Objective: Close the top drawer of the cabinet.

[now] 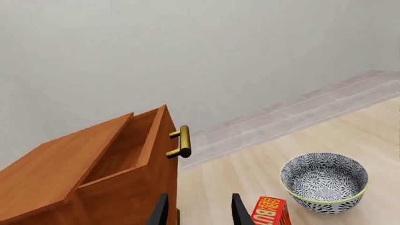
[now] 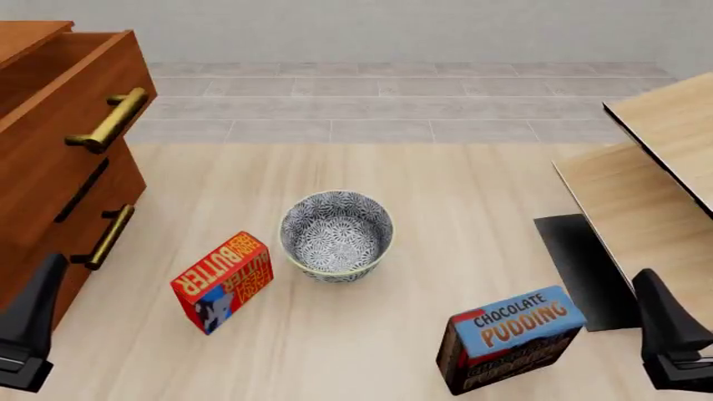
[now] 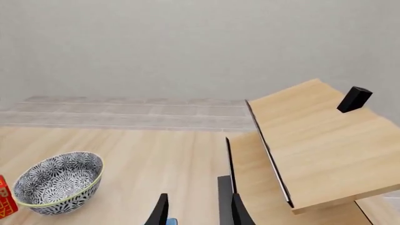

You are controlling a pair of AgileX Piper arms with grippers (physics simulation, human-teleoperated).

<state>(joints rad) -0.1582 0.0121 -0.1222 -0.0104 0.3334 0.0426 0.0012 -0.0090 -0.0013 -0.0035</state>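
Since the top drawer (image 2: 56,142) stood pulled out of the cabinet (image 2: 45,242) at far left, its rigid front looked pushable beside the handle (image 2: 108,120), the left gripper (image 1: 198,212) empty, fingers parted.

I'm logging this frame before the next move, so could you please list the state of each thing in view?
top drawer: pulled out, open, looks empty inside
middle drawer: shut
left hand: open, holding nothing
right hand: open, holding nothing
bowl: upright, empty
butter box: standing, tilted
chocolate pudding box: standing on its long edge
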